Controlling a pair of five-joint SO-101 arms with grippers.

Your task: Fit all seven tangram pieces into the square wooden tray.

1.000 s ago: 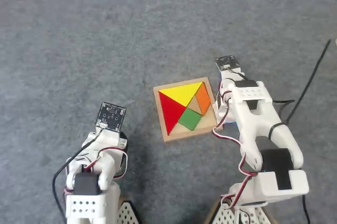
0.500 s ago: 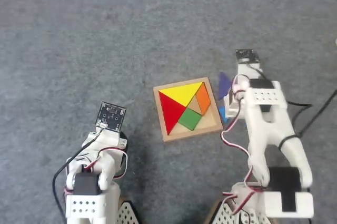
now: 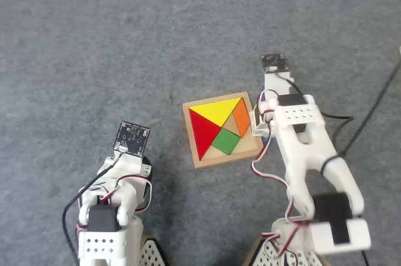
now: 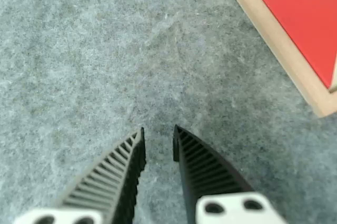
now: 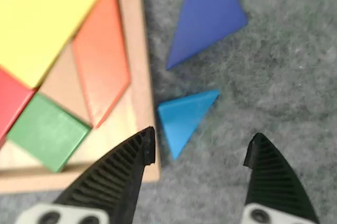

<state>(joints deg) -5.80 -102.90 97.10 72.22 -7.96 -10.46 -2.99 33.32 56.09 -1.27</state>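
Well, I have two claws, and I start with the nearest. My left claw (image 4: 159,129) hangs low over the grey carpet (image 4: 79,50) with its two ribbed fingers all but pressed together. A narrow slit shows between them and nothing is in it. Past its tips lies bare carpet, then one corner of the square wooden tray (image 3: 216,161), well apart from this claw.

My right claw (image 5: 202,137) is spread wide and grips nothing. It hovers just off the tray's right side. One small light blue triangle (image 5: 184,118) lies flat on the carpet between the two tips, closer to the finger on the tray side. One of its corners is just beside the tray's rim, though I cannot tell whether it touches. A little farther on lies one larger dark blue triangle (image 5: 208,16), also flat on the carpet, near the light blue one but apart from it. That makes two pieces outside the tray.

Inside the tray I count five pieces lying flat: one green square (image 5: 47,132), one orange parallelogram (image 5: 102,66), one small brown triangle, one big red triangle (image 3: 203,131) and one big yellow triangle (image 5: 47,18) at the far side. Bare wood shows in the near corner beside the green square, and the brown triangle fills the small gap among the green, orange and yellow pieces.
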